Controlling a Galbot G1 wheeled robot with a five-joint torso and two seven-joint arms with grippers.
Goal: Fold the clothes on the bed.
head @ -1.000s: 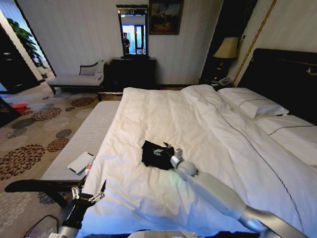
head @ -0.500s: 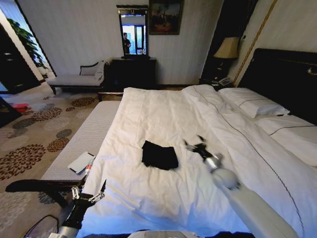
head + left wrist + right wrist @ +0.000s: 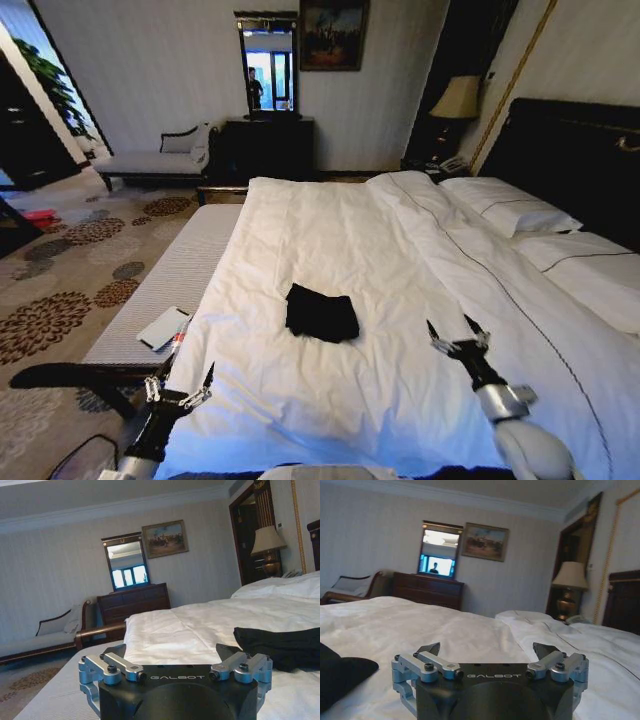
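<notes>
The clothes (image 3: 321, 313) lie as a small folded black bundle on the white duvet of the bed (image 3: 400, 250), near its front middle. The same black bundle appears in the left wrist view (image 3: 280, 645) and the right wrist view (image 3: 340, 677). My right gripper (image 3: 457, 335) hovers open over the duvet, well to the right of the clothes and apart from them. It holds nothing, as the right wrist view (image 3: 490, 652) confirms. My left gripper (image 3: 180, 380) is open and empty at the bed's front left corner, shown also in the left wrist view (image 3: 175, 655).
A grey upholstered bench (image 3: 170, 280) runs along the bed's left side with a white tablet-like object (image 3: 163, 327) on it. Pillows (image 3: 510, 215) and a dark headboard (image 3: 580, 160) are at the right. A dresser with mirror (image 3: 268, 140) and a chaise (image 3: 150, 160) stand at the back.
My right gripper has let go of the clothes and drawn back to the right and toward me. The black bundle stays folded in place. The left arm has not moved.
</notes>
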